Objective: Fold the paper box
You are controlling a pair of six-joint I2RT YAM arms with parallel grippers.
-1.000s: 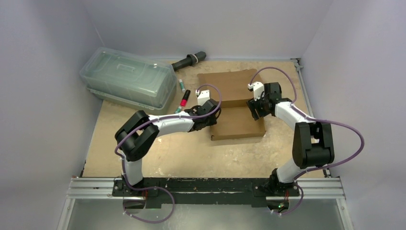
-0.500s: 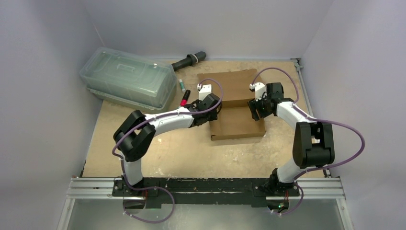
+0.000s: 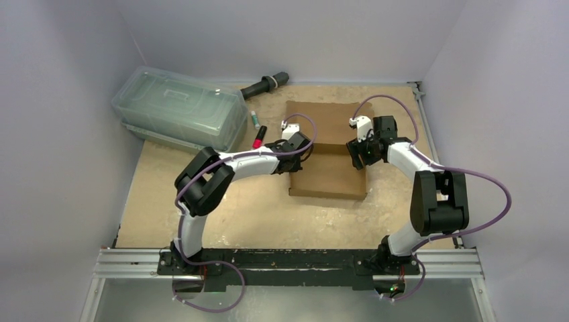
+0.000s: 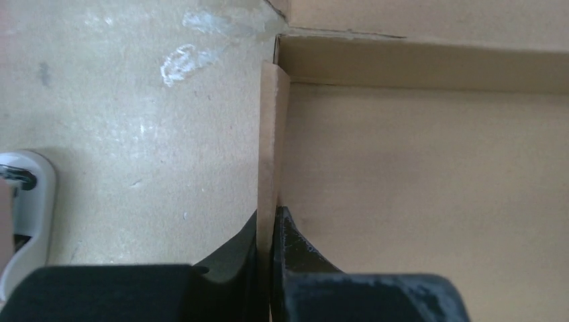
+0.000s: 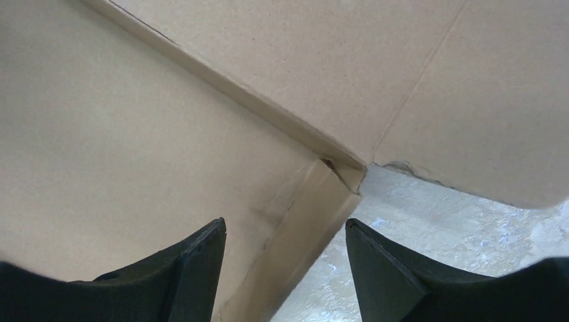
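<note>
The paper box [image 3: 329,173] is brown cardboard lying mid-table, its lid panel flat behind it. My left gripper [image 3: 296,149] is at the box's left edge. In the left wrist view my left gripper [image 4: 270,216] is shut on the upright left side wall [image 4: 273,134], one finger outside and one inside. My right gripper [image 3: 356,155] is at the box's right edge. In the right wrist view my right gripper [image 5: 285,225] stands open, straddling the low right side wall [image 5: 305,221] without touching it.
A clear greenish lidded container [image 3: 180,109] stands at the back left. A black handled tool [image 3: 265,85] lies near the back wall. A red marker [image 3: 258,137] and a small green-and-white pen [image 3: 255,119] lie between the container and the box.
My left gripper has moved in to the box's left wall and shut on it. The box has turned squarer and shifted slightly left. My right gripper has barely moved.
</note>
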